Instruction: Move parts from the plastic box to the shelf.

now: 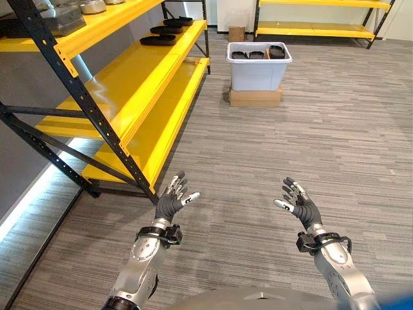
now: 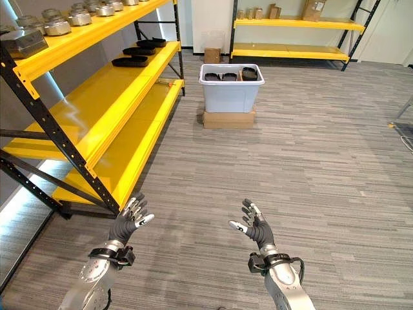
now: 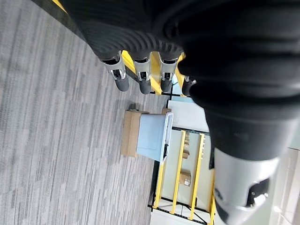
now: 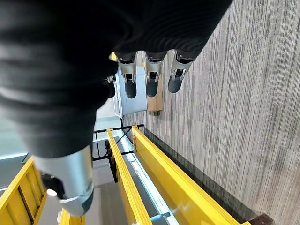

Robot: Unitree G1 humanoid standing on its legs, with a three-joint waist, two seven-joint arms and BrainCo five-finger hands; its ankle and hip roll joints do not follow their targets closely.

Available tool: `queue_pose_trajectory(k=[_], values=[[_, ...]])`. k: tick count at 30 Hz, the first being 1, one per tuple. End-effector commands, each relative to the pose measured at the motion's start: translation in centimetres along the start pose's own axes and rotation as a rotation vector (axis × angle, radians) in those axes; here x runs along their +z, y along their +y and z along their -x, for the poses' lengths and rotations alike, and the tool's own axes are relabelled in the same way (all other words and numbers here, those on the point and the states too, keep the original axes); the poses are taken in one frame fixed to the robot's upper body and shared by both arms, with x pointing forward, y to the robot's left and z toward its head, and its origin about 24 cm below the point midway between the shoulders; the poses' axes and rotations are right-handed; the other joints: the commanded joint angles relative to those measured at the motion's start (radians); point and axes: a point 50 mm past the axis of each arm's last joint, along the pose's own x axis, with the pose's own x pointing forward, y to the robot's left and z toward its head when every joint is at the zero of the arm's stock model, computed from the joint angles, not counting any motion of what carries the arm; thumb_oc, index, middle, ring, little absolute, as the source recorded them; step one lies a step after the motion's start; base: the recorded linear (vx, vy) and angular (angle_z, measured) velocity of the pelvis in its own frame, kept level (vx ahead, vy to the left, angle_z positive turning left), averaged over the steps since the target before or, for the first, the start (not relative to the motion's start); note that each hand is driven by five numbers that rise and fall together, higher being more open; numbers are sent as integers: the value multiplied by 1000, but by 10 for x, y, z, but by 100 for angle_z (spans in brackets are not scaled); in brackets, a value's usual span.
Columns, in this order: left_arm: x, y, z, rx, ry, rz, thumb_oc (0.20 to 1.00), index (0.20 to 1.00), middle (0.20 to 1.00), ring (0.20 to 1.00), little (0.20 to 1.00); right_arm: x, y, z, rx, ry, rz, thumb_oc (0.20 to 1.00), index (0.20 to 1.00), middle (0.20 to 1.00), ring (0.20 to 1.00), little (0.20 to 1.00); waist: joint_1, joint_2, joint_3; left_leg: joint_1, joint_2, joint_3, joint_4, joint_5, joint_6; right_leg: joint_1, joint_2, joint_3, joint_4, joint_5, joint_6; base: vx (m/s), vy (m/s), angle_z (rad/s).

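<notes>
Plastic box [image 1: 258,71] well ahead; left hand [image 1: 173,201] and right hand [image 1: 298,204] released, empty. I'd walk up square before reaching.

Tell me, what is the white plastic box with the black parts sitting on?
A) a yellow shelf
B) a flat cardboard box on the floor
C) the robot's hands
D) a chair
B: the plastic box rests on a flat cardboard box on the carpet, beside the shelf.

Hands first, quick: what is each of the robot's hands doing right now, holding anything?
Left hand: open, fingers spread, holding nothing, raised over the floor.
Right hand: open, fingers spread, holding nothing, raised over the floor.
</notes>
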Motion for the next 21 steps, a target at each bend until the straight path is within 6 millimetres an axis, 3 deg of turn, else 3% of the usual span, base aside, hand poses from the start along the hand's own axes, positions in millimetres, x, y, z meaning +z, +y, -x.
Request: queue_pose_trajectory(k=[1,3,4,6,7,8,10,11,13,16,17,19,20,21], values=[[20,2,-9,-10,-101,-50,1000,1000,1000,1000,1000,23,9,-9,23,-135,-50,1000,1000,1000,1000,1000,-3,-44,1,-8,9,-1,85,-87,-4,-2,-141,-5,50,75,137,33,108,-2],[21,0,-10,-17,-102,-54,1000,1000,1000,1000,1000,22,10,-8,21,-133,-58,1000,1000,1000,1000,1000,-6,-44,7,-6,0,-2,94,-94,4,-26,-152,2,107,84,142,32,172,4],[19,-2,-11,-22,-95,-40,1000,1000,1000,1000,1000,20,11,-6,23,-128,-60,1000,1000,1000,1000,1000,-12,-45,22,-3,-15,-7,103,-102,20,-85,-165,24,220,177,146,1,219,4],[25,-1,-12,-29,-115,-68,1000,1000,1000,1000,1000,20,10,-6,24,-128,-65,1000,1000,1000,1000,1000,-19,-43,51,0,-21,-15,107,-101,33,-163,-156,50,340,273,145,-51,189,14],[29,-1,-14,-24,-131,-70,1000,1000,1000,1000,1000,22,13,-7,35,-139,-68,1000,1000,1000,1000,1000,-19,-24,74,6,-15,-11,103,-100,42,-233,-149,25,428,248,139,71,192,6],[30,0,-15,-13,-140,-69,1000,1000,1000,1000,1000,21,13,-8,36,-134,-73,1000,1000,1000,1000,1000,-24,-17,70,37,-22,2,75,-110,41,-276,-163,-34,377,212,131,193,149,-10],[29,0,-15,-12,-142,-62,1000,1000,1000,1000,1000,22,12,-9,35,-139,-77,1000,1000,1000,1000,1000,-31,-14,68,56,-25,-1,52,-113,34,-287,-144,-44,305,199,128,228,-11,-28],[30,0,-15,-13,-147,-54,1000,1000,1000,1000,1000,25,9,-10,33,-149,-74,1000,1000,1000,1000,1000,-45,-25,76,88,-39,-16,20,-120,21,-300,-114,-48,113,215,137,259,-88,-26],[32,-1,-19,-7,-162,-52,1000,1000,1000,1000,1000,27,9,-16,18,-155,-57,1000,1000,1000,1000,1000,-52,-36,82,123,-35,-14,5,-143,-6,-310,-116,-90,-76,277,157,344,-131,-12],[32,-4,-22,-13,-163,-52,1000,1000,1000,1000,1000,29,7,-14,13,-165,-55,1000,1000,1000,1000,1000,-64,-45,65,166,-14,-18,5,-178,-28,-288,-105,-87,-91,281,151,322,-158,17],[28,-9,-23,-26,-152,-25,1000,1000,1000,1000,1000,29,4,-12,16,-163,-46,1000,1000,1000,1000,1000,-74,-41,41,184,21,-24,22,-200,-41,-271,-77,-79,-76,275,134,395,-202,39],[28,-9,-23,-26,-152,-24,1000,1000,1000,1000,1000,29,4,-12,16,-163,-46,1000,1000,1000,1000,1000,-75,-39,40,184,23,-25,24,-202,-42,-270,-75,-81,-76,273,134,250,-126,35],[28,-11,-23,-42,-154,4,1000,1000,1000,1000,1000,30,-3,-10,8,-167,-26,1000,1000,1000,1000,1000,-86,-29,33,173,56,-34,90,-206,-53,-270,-51,-83,-42,256,116,227,-115,35],[28,-11,-23,-42,-154,5,1000,1000,1000,1000,1000,30,-3,-9,8,-167,-25,1000,1000,1000,1000,1000,-87,-28,32,171,58,-35,93,-208,-54,-270,-51,-85,-41,255,116,443,-220,45]])
